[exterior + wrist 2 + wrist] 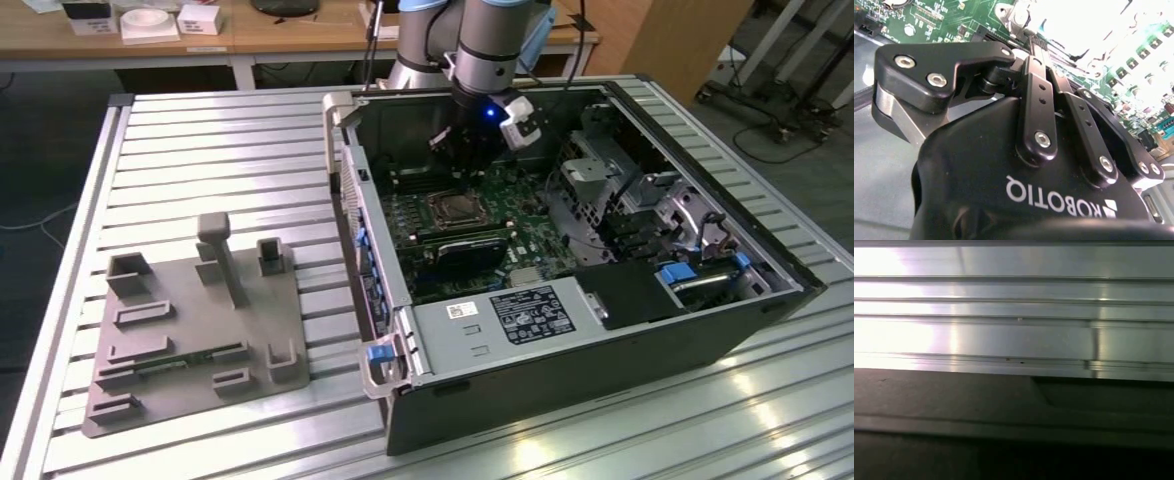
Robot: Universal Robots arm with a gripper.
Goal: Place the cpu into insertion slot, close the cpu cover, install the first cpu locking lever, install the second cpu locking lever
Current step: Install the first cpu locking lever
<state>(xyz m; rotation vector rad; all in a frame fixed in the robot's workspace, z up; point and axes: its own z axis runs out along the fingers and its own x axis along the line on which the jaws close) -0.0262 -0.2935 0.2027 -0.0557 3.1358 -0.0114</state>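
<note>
My gripper [461,163] hangs inside the case [561,395], just above and beside the insertion slot [461,210] — jaws pinched nearly together, I'd judge for fine work at its edge, not for carrying.

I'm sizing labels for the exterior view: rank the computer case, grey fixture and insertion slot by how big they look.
Largest to smallest:
1. computer case
2. grey fixture
3. insertion slot, clearly the smallest; it also lies farther from the camera.
</note>
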